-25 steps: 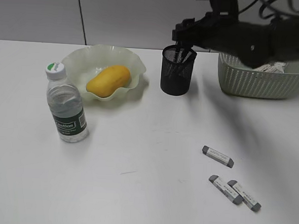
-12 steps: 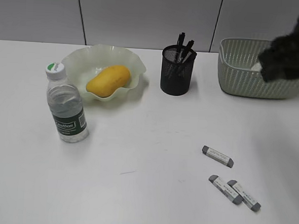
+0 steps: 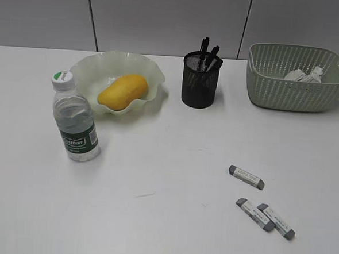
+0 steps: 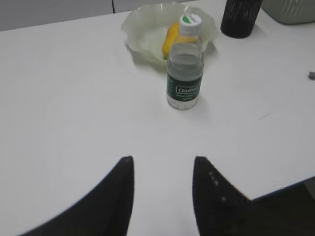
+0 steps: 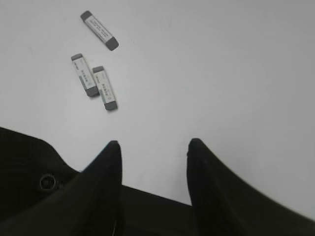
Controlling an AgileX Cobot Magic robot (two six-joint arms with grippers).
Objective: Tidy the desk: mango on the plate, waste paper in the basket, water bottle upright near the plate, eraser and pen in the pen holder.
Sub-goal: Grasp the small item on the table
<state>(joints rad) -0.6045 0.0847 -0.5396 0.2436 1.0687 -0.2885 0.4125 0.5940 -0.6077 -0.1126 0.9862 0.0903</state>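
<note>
The yellow mango (image 3: 123, 91) lies in the pale green ruffled plate (image 3: 92, 70). The water bottle (image 3: 74, 119) stands upright in front of the plate; it also shows in the left wrist view (image 4: 184, 64). Black pens (image 3: 207, 51) stand in the black mesh pen holder (image 3: 200, 83). Waste paper (image 3: 302, 74) lies in the sage-green basket (image 3: 295, 91). Three grey-ended erasers (image 3: 247, 177) (image 3: 255, 214) (image 3: 276, 220) lie on the white desk (image 3: 167, 161) at front right; they also show in the right wrist view (image 5: 99, 30). My left gripper (image 4: 162, 160) and my right gripper (image 5: 152, 145) are open and empty, out of the exterior view.
The desk's front edge shows close under both grippers in the wrist views. A grey panelled wall runs behind the desk.
My right arm, which hung over the pen holder and basket, has drawn back to the right and left the exterior view. Pens now show standing in the holder.
</note>
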